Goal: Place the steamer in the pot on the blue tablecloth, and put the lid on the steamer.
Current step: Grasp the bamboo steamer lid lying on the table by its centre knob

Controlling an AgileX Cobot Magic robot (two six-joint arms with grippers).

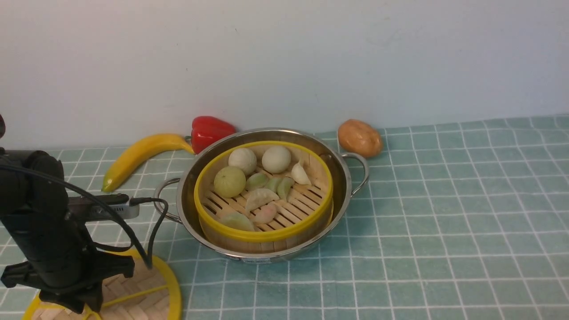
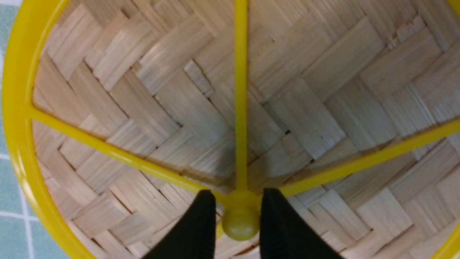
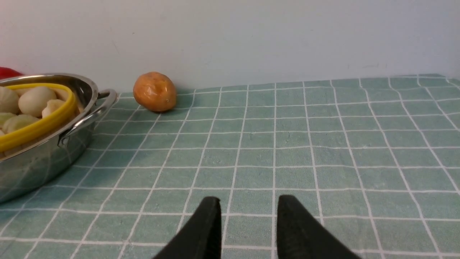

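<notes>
The steamer (image 1: 264, 195), with buns and dumplings on its slatted floor, sits inside the steel pot (image 1: 347, 178) on the blue tablecloth (image 1: 444, 222). The lid (image 1: 146, 289) lies flat on the cloth at the near left, partly hidden under my left arm (image 1: 49, 240). In the left wrist view the lid (image 2: 187, 100) fills the picture, and my left gripper (image 2: 239, 196) is shut on its yellow centre knob (image 2: 240, 225), one finger on each side. My right gripper (image 3: 248, 201) hovers open over bare cloth to the right of the pot (image 3: 43, 158), holding nothing.
A banana (image 1: 138, 155) and a red pepper (image 1: 209, 131) lie behind the pot on the left. A brown-orange potato (image 1: 359, 138) rests at the back right of it, against the pale wall. Cloth stretches to the right.
</notes>
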